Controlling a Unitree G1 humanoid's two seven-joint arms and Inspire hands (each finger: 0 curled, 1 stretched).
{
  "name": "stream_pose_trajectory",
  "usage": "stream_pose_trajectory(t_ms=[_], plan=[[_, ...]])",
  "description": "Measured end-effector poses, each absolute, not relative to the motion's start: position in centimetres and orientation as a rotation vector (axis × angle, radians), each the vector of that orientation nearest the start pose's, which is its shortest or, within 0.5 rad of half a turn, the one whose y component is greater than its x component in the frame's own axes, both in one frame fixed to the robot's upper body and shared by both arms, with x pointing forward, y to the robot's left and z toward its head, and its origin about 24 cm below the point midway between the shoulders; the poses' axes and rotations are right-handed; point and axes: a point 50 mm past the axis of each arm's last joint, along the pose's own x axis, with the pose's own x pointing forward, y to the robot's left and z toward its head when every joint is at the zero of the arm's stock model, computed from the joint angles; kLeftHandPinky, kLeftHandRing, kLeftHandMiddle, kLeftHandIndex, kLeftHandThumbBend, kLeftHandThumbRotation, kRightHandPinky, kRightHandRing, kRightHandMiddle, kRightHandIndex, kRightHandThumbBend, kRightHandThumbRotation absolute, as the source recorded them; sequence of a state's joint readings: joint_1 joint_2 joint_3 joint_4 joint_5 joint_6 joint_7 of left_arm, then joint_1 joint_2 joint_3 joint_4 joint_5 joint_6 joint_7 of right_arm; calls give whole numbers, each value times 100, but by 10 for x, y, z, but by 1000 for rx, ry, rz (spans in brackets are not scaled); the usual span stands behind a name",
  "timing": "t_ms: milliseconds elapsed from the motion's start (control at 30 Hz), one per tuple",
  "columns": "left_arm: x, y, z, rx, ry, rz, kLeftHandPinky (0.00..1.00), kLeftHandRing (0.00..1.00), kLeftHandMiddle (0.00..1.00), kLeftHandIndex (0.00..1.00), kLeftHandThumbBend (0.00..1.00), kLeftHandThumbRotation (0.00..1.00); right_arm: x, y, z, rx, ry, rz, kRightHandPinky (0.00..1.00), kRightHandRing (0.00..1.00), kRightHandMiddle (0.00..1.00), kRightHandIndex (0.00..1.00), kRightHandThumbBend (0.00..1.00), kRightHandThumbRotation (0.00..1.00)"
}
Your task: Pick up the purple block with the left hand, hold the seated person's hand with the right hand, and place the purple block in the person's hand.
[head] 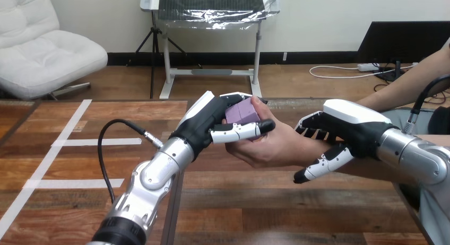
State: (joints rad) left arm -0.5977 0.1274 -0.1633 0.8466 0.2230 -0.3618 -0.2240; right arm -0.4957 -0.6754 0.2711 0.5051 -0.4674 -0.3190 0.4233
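Note:
The purple block [242, 112] sits above the middle of the table, between my left hand [204, 123] and the person's hand [270, 148]. My left hand is opening at the block, with its thumb across the front and its fingers over the top. The person's hand comes in from the right, palm up under the block, with the thumb up against the block's right side. My right hand [353, 125] is at the person's wrist, fingers above it and thumb pointing down, half open and not shut on the wrist.
White tape lines [58, 144] mark the wooden table [265, 213] at the left. A black cable [106, 149] loops out from my left forearm. The person's forearm [403, 88] stretches away to the right edge.

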Motion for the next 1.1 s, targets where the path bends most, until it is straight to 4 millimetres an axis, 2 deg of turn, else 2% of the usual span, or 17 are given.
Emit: stream_pose_trajectory(t_ms=[367,733,1100], plan=[[337,108,43,469,-79,-516,70,78,78,75,79,90,324,-223,87,-1231,30,620,52,61,67,71,78,47],[331,119,39,486,-82,-489,72,79,78,75,81,93,321,-225,83,-1232,34,629,52,62,67,71,78,49],[321,135,35,515,-82,-444,74,79,77,75,78,93,316,-229,79,-1218,33,635,54,65,68,71,79,48]])
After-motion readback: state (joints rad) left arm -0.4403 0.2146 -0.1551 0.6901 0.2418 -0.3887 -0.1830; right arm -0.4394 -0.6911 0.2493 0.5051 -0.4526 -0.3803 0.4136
